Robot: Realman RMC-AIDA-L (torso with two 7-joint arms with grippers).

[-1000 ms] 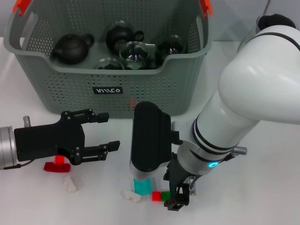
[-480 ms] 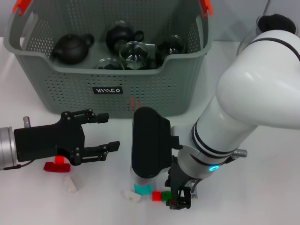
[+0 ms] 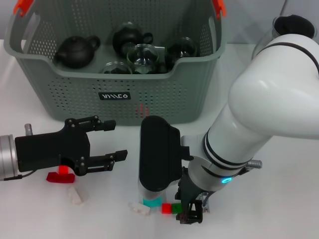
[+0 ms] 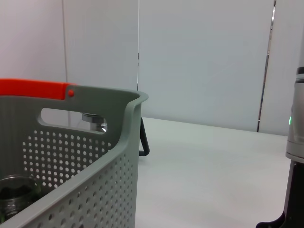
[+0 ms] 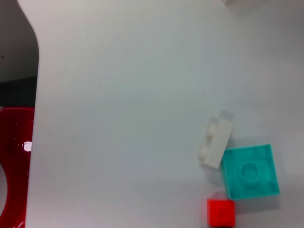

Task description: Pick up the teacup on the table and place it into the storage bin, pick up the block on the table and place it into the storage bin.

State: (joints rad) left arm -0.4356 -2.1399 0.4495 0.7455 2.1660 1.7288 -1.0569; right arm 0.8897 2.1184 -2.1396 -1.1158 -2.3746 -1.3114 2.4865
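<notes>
The grey storage bin (image 3: 117,94) stands at the back, and its rim (image 4: 124,124) also fills the left wrist view. Glass teacups (image 3: 143,56) and dark teapots (image 3: 76,51) lie inside it. On the table in front lie a teal block (image 3: 151,202), a small red block (image 3: 166,208), a green block (image 3: 176,207) and a white block (image 3: 139,208). My right gripper (image 3: 158,157) hangs low, at the green block, and its arm hides part of the teal block (image 5: 249,171). My left gripper (image 3: 110,141) is open and empty, left of the blocks, in front of the bin.
A flat red piece (image 3: 60,176) and another white block (image 3: 75,195) lie under the left gripper's body. The bin has orange handle tabs (image 4: 33,88). The right arm's big white elbow (image 3: 271,94) covers the table's right side.
The right gripper has closed somewhat at the green block. The left arm and the bin's contents have not moved.
</notes>
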